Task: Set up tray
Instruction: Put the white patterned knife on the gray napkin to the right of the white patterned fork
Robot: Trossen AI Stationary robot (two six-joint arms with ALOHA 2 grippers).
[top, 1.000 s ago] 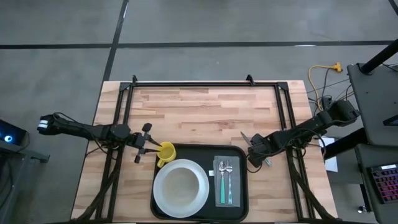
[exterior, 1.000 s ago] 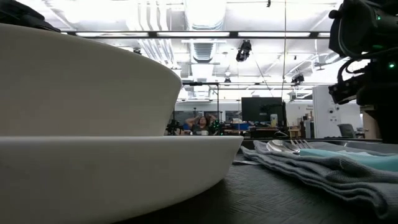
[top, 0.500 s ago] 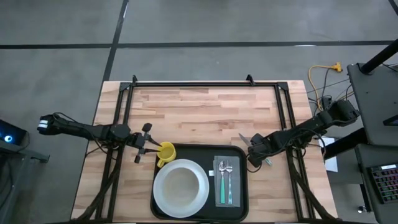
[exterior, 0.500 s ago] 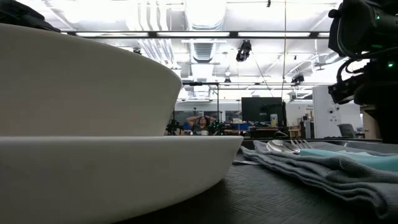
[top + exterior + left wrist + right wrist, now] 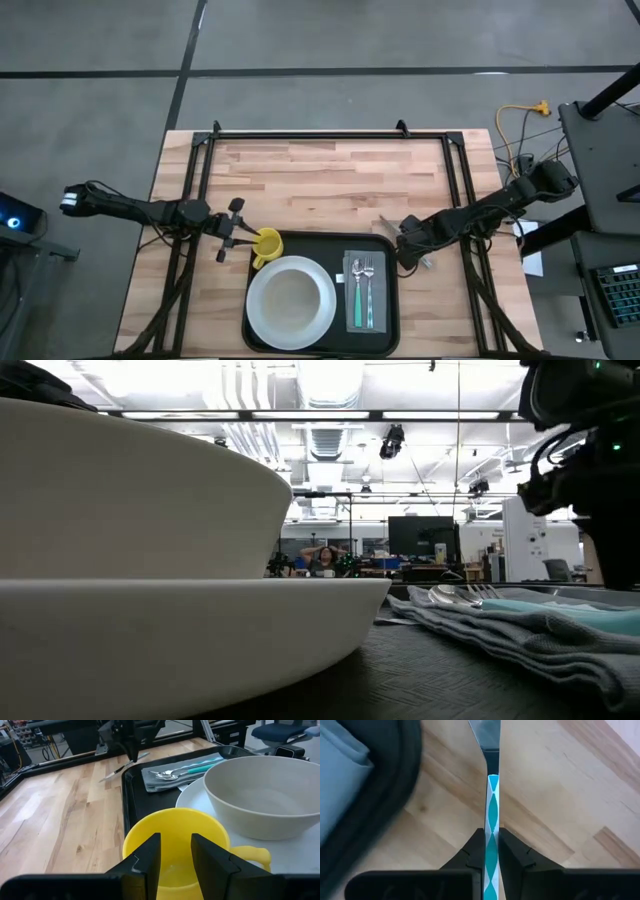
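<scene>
the right pincer [image 5: 491, 854] is closed tight on the teal handle of a slim metal knife [image 5: 490, 780], just off the right edge of the large flat black rectangular tray [image 5: 385, 300], the blade pointing out over the pale wooden counter [image 5: 320, 180] away from the pincer. the left pincer [image 5: 175, 852] is at the rim of one round yellow plastic cup [image 5: 172, 835], its fingers part open side by side, both on the same side of the wall; the cup sits at the tray's far left corner. there is one tray, lying at the counter's near edge, between the two arms, its long axis running left to right. on it: one white round plate [image 5: 290, 305] carrying one white bowl [image 5: 265, 790] on the left, and one grey folded napkin [image 5: 364, 292] on the right with a teal-handled spoon and fork [image 5: 361, 290] lying along it. in the low view the bowl and plate block most of the scene.
</scene>
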